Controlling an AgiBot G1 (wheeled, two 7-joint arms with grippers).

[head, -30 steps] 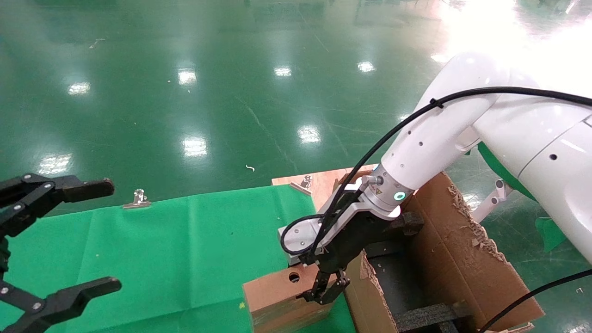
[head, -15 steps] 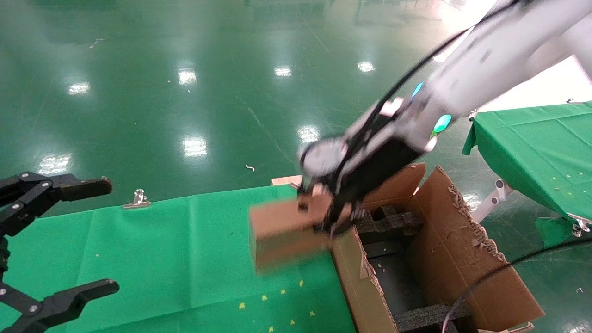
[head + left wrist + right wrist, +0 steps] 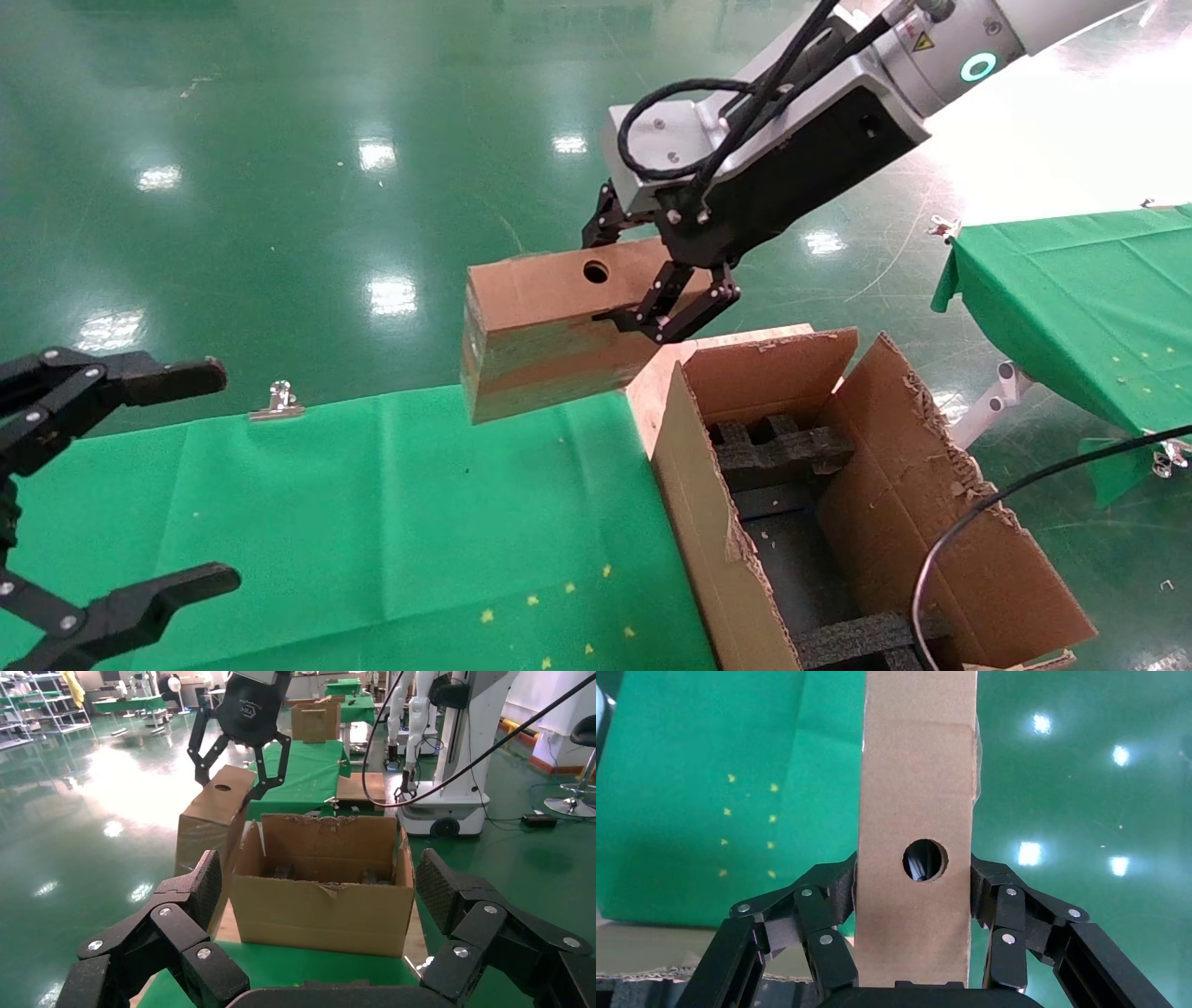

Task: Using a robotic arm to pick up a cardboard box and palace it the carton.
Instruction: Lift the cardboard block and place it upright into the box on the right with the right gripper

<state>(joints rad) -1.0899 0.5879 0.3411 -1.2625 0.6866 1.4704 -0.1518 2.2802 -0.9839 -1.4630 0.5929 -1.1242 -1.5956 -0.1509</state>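
Observation:
My right gripper [image 3: 657,284], on the white robotic arm [image 3: 941,47], is shut on the small flat brown cardboard box [image 3: 549,326] and holds it in the air, left of and above the carton [image 3: 875,522]. The box's narrow edge with the round hole faces up. In the right wrist view the fingers [image 3: 835,896] clamp both broad faces of the box [image 3: 916,797]. The carton stands open with ragged flaps and black foam inserts [image 3: 778,447] inside. It also shows in the left wrist view [image 3: 323,896], with the held box [image 3: 211,818] beside it. My left gripper [image 3: 112,485] is open and parked at the far left.
A green cloth [image 3: 372,522] covers the table left of the carton. A metal clip [image 3: 277,401] sits at its far edge. A second green-covered table [image 3: 1080,289] stands at the right. A black cable [image 3: 978,522] hangs over the carton's right flap.
My right gripper has lifted the cardboard box from the table's near edge, up and away, to well above the carton's rim. The left gripper has not moved.

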